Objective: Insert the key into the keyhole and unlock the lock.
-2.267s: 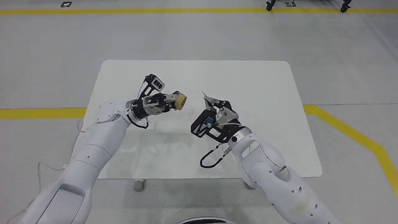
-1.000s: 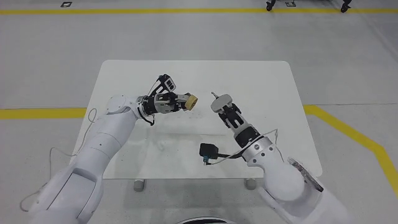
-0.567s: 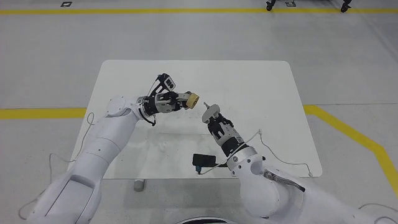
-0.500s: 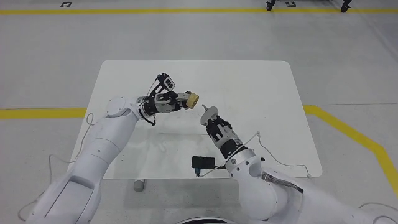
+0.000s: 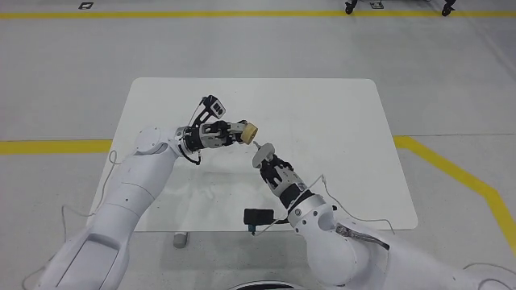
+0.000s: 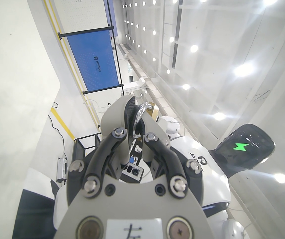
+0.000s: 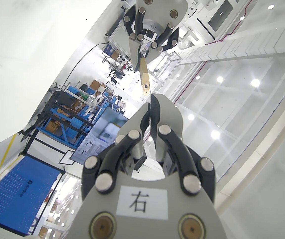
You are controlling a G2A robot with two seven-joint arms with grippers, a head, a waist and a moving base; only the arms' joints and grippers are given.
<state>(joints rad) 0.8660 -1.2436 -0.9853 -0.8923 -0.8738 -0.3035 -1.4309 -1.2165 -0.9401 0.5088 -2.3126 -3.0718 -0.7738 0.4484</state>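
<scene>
Brass at left: clamping the lock [image 5: 250, 132] by its silver shackle in the left gripper [image 5: 239, 132], above the table [image 5: 339, 105]. Aiming its keyhole end at the white-labelled right gripper [image 5: 261, 153], just beside. Pinching there, jaws nearly together, probably the key [image 5: 256, 142].

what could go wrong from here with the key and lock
1. The left gripper holds the lock only by its shackle, so a push from the key may swing the brass body aside.
2. The keyhole sits just ahead of the right gripper; slight misalignment could jam the key tip.
3. Both hang above the table; a slip drops them.
</scene>
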